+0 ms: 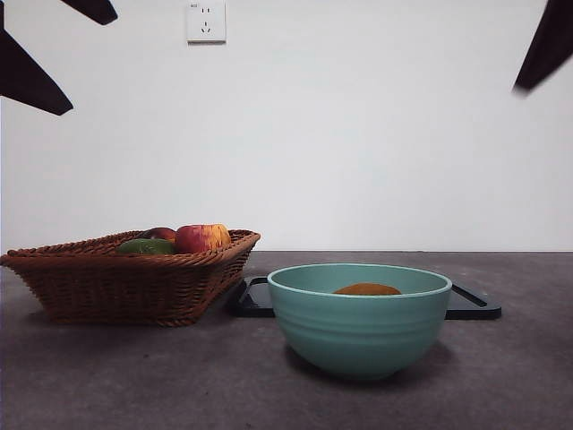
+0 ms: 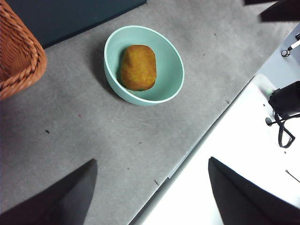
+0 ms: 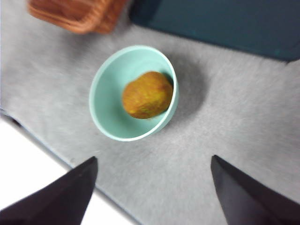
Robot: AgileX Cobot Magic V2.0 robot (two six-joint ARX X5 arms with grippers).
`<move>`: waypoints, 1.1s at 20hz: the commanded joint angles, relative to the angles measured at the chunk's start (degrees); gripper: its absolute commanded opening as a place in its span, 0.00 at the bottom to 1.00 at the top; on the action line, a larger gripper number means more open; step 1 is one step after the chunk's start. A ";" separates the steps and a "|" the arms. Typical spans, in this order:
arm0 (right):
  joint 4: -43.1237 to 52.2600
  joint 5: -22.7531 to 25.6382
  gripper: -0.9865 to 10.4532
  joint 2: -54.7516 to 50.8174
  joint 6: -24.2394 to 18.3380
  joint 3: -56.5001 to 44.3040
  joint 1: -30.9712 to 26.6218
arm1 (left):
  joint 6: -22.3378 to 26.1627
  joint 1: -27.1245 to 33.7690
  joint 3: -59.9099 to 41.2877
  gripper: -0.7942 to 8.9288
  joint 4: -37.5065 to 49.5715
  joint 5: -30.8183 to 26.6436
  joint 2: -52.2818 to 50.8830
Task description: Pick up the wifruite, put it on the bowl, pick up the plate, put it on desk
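1. Two grippers, both high above the desk (image 1: 501,376) and both empty. Left gripper (image 2: 152,192): jaws spread wide, nothing between them. Right gripper (image 3: 152,192): jaws likewise spread, holding nothing. In the front view the arms show only as dark tips at the top corners.
2. Below both wrist cameras: bowl (image 1: 358,318), upright on the desk, near the front edge. Wifruite (image 2: 138,67) lies inside it, resting on the bowl's floor; from the front only its top shows above the rim.
3. Behind the bowl: plate (image 1: 470,305), a flat dark tray, lying on the desk. Nothing visible on it. Bowl and plate do not touch.
4. Beside the plate: wicker basket (image 1: 125,282) with an apple (image 1: 202,237) and a green fruit (image 1: 145,245). Neither belongs to the task.
5. Status, judged from layout: first half done, wifruite in bowl. Second half unclear: plate already sits on the desk, and no gripper is near it. If it is to be moved, that pick is not yet begun.
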 commanded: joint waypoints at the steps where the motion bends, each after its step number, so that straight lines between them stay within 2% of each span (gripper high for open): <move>1: 6.75 4.00 0.40 3.04 5.31 -1.81 4.59 | 1.20 -0.26 0.31 0.47 0.63 0.28 0.33; 8: 19.15 20.46 0.32 16.72 9.29 -2.32 16.52 | 1.31 -0.26 0.31 0.47 0.59 0.28 0.33; 12: 23.93 24.39 0.31 23.78 9.35 -2.32 19.21 | 1.31 -0.26 0.31 0.47 0.57 0.28 0.33; 13: 25.05 26.12 0.28 25.55 9.60 -2.32 19.69 | 1.31 -0.26 0.31 0.47 0.57 0.28 0.33; 15: 26.23 27.63 0.25 28.00 9.75 -2.32 20.11 | 1.31 -0.26 0.31 0.47 0.57 0.28 0.33; 19: 27.45 27.74 0.25 30.97 9.75 -2.32 20.13 | 1.31 -0.26 0.31 0.47 0.55 0.28 0.33; 22: 28.50 27.47 0.14 32.39 9.73 -2.32 20.31 | 1.33 -0.26 0.31 0.47 0.55 0.28 0.33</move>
